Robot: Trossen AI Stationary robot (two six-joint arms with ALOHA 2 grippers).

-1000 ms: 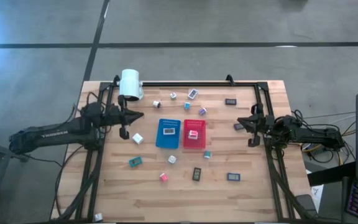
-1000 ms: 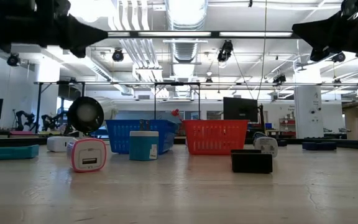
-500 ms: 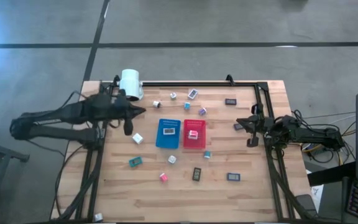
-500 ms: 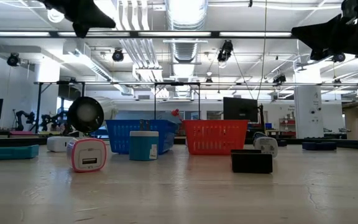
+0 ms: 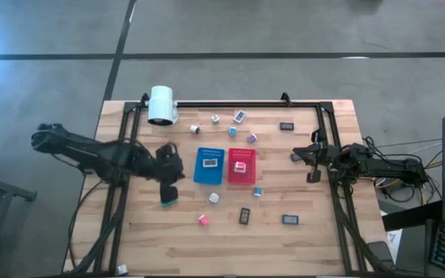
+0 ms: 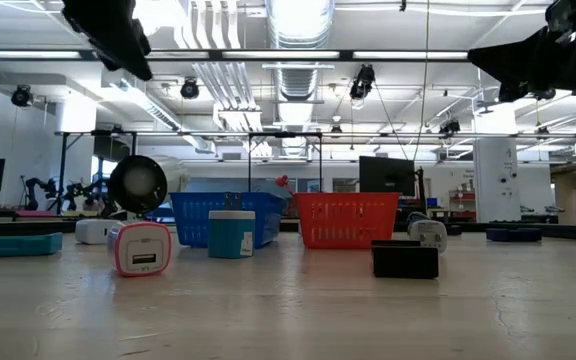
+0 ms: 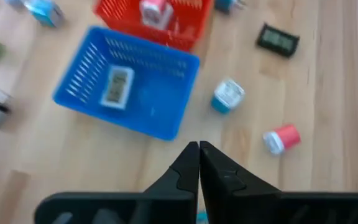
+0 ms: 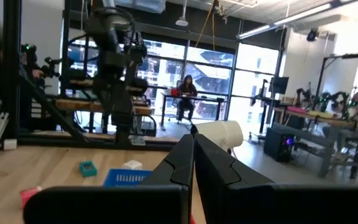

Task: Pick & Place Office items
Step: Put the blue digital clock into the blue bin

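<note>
While the right gripper (image 5: 312,164) is waiting at the worktop's right edge, fingers together, the left gripper (image 5: 170,185), fingers also together, is hanging almost directly over the flat teal item (image 5: 168,202) left of the blue tray (image 5: 198,174).

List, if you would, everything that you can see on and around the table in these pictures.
table: one, wooden, under everything.
white cylinder: one, at a corner on the left arm's side.
blue tray: one, centre, holding a pale item.
red tray: one, beside the blue tray, holding a pink-and-white item.
dark flat rectangles: four, scattered towards the right arm's side.
small cubes: about nine, white, pink or teal, scattered around the trays.
person: one, seated far off in the room.
left tool: shut, above the table by the blue tray.
right tool: shut, at the table's right edge.
</note>
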